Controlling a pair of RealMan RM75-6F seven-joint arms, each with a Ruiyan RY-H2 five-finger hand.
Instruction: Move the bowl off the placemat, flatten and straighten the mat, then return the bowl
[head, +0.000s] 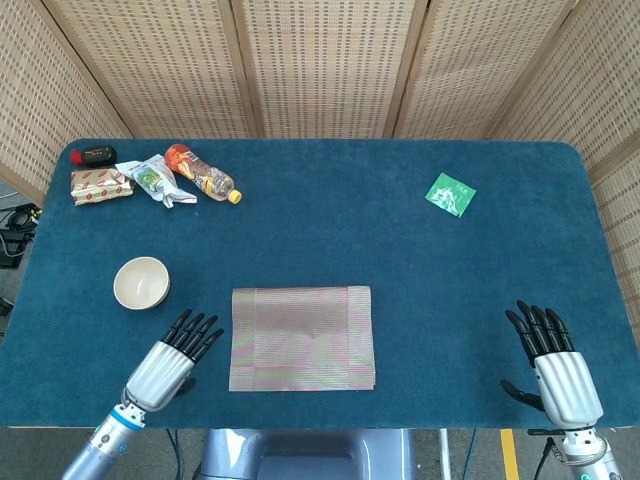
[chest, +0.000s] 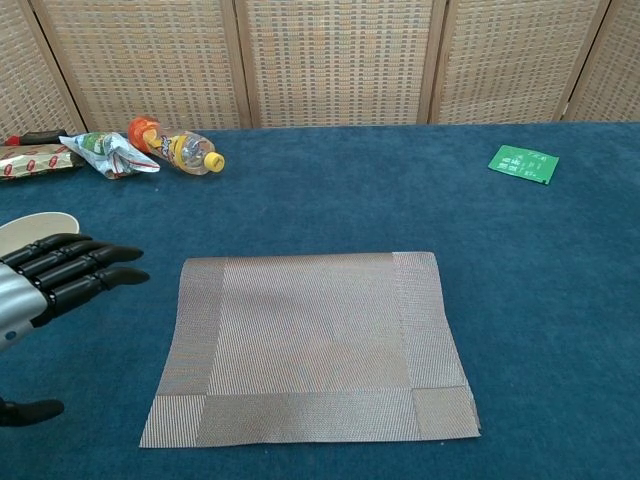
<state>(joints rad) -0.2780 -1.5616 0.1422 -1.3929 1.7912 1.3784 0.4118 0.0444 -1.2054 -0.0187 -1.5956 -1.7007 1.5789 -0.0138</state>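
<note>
The woven placemat (head: 302, 338) lies flat near the front edge of the worktop (head: 400, 260), a rectangle of fine ribbed weave with darker bands along its sides, bare on top. The bowl (head: 141, 283) — round, smooth, cream-coloured — sits off the mat to its left, upright on the deep blue, felt-like cloth, well apart from the mat's edge. The left hand (head: 170, 361) hovers just beside the mat's left edge, silver back and black fingers (chest: 95, 272) stretched out straight and slightly fanned, gripping nothing; in the chest view it partly covers the bowl's rim. The right hand (head: 558, 371) sits at the front right corner, well away from the mat, its fingers also extended and apart, empty. Along the far left edge — a crinkled snack wrapper (head: 100, 185), a foil pouch (head: 155, 181), and a small plastic bottle (head: 203, 175) with a yellow cap lying on its side. A flat green packet (head: 450, 194) lies far right.
</note>
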